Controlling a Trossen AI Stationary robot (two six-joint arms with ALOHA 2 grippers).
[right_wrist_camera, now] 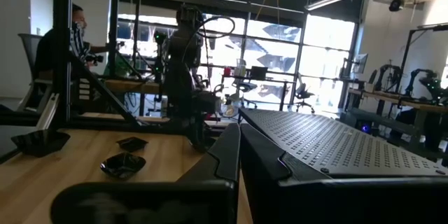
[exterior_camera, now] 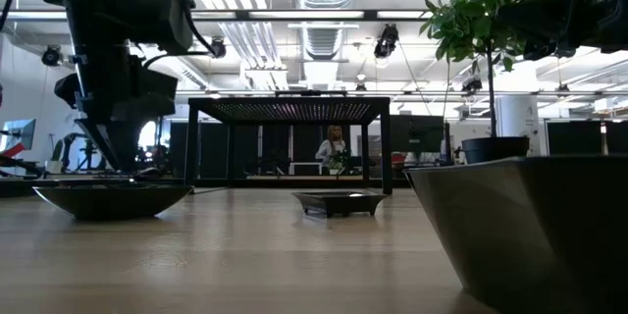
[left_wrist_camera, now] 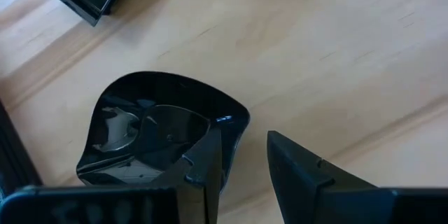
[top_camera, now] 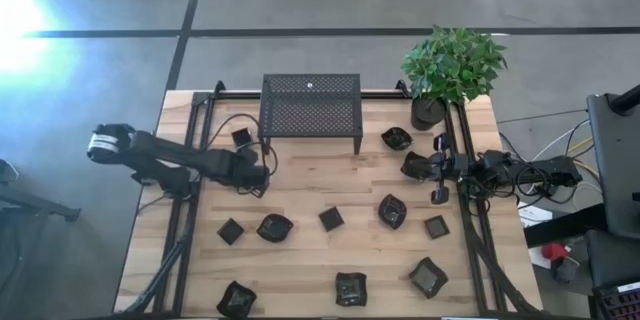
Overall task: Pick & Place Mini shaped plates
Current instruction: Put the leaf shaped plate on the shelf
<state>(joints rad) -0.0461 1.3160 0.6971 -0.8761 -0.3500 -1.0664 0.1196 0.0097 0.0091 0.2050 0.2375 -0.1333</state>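
About a dozen tiny glossy black plates lie scattered flat on the wooden table [top_camera: 300, 185]. My left gripper [left_wrist_camera: 245, 171] is open and low over one rounded plate [left_wrist_camera: 150, 133] left of the table's middle [top_camera: 250, 175]. One finger is above the bowl and the other beyond the rim. In the low view this plate [exterior_camera: 113, 198] sits under the left arm. My right gripper [right_wrist_camera: 239, 161] is shut and raised at the table's right side [top_camera: 432, 166]. It points toward the table's left, and nothing shows between its fingers. My left gripper comes at the plate from above. One finger [left_wrist_camera: 206, 164] is above the bowl and the other finger [left_wrist_camera: 308, 178] is beyond the rim [left_wrist_camera: 236, 122], but the rim is not yet in the gap. The finger beyond the rim does not touch it; whether the other finger touches the rim I cannot tell. The plate rests flat on the table.
A black perforated rack on legs [top_camera: 311, 107] stands at the far edge, with a potted plant [top_camera: 450, 65] at the far right corner. Other plates lie near the rack [top_camera: 397, 138], at mid-table [top_camera: 331, 218] and along the near edge [top_camera: 351, 288]. A person sits beyond the table [right_wrist_camera: 59, 38].
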